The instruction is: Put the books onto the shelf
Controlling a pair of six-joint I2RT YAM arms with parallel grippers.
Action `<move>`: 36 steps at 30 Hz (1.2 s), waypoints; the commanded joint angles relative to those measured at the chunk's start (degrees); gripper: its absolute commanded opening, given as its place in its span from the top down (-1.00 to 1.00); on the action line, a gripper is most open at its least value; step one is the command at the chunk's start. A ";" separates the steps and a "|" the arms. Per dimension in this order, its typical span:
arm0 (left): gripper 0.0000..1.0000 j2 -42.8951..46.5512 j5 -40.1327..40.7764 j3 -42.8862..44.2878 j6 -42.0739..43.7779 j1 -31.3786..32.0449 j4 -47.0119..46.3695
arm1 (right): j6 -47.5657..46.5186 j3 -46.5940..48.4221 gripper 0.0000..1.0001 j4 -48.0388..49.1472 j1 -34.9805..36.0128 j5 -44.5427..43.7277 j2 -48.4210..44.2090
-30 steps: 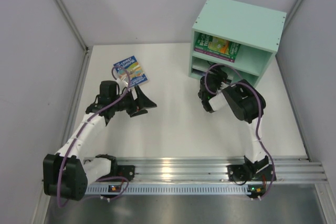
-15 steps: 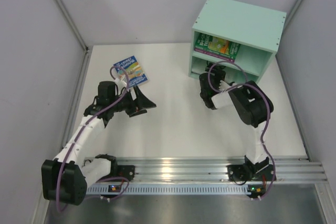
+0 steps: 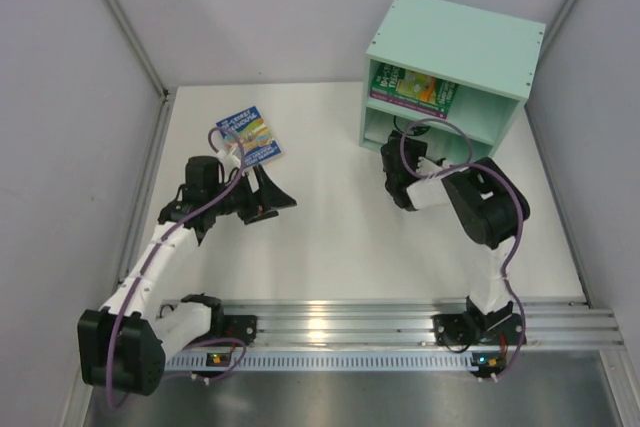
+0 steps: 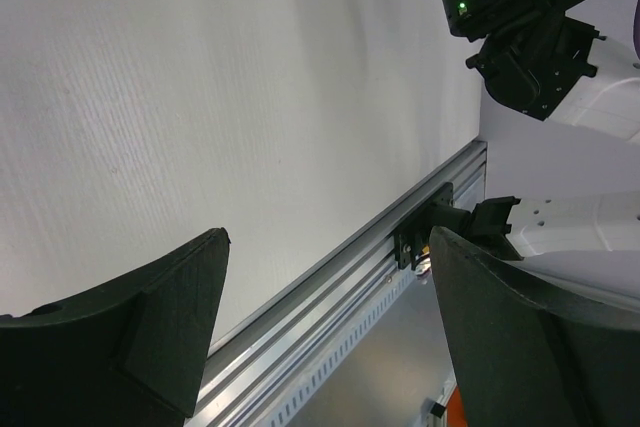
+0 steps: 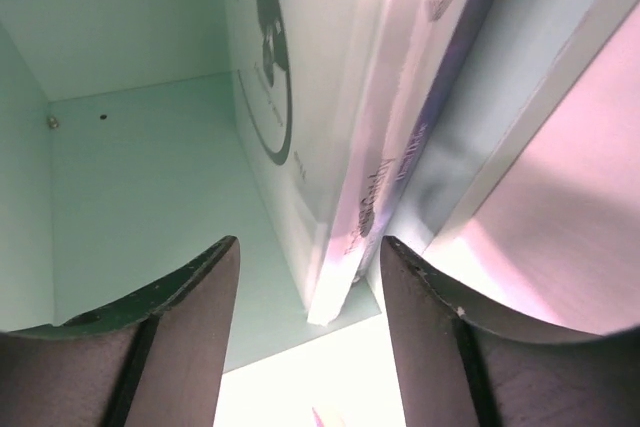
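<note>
The mint-green shelf point(image 3: 455, 52) stands at the back right. A green book point(image 3: 410, 85) lies in its upper compartment. In the right wrist view, two thin books point(image 5: 372, 187) lie flat, stacked, in the lower compartment point(image 5: 150, 167). My right gripper point(image 5: 308, 241) is at that opening, open, its fingertips either side of the books' near corner without touching. A blue book with a yellow picture point(image 3: 250, 135) lies flat on the table. My left gripper point(image 3: 283, 193) hovers just in front of it, open and holding nothing.
White table point(image 3: 330, 237) with grey walls on three sides. An aluminium rail point(image 3: 400, 322) runs along the near edge and carries both arm bases. The left wrist view shows the tabletop, the rail point(image 4: 330, 277) and the right arm's body point(image 4: 520, 7).
The right arm's elbow has swung right and its gripper has edged back from the lower compartment, jaws narrowing a little. The left arm has barely shifted.
</note>
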State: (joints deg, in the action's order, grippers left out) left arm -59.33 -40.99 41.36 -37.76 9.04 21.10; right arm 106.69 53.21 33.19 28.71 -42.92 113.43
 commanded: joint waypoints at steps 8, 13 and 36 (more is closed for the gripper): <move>-0.71 1.76 0.65 0.47 1.72 -0.07 0.16 | 2.55 3.03 -0.30 -11.61 -0.40 10.89 -4.97; -0.71 1.85 1.53 0.47 2.34 -0.07 0.96 | 2.38 4.62 -0.36 -19.91 -0.67 14.87 -5.76; -0.72 3.16 5.83 1.44 1.99 -0.07 -0.27 | -59.77 10.58 0.89 -40.91 2.49 16.71 -16.31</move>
State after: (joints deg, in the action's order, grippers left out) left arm -58.19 -37.17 41.36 -36.71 9.04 22.17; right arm 69.73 59.16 -3.53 29.45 -28.08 99.26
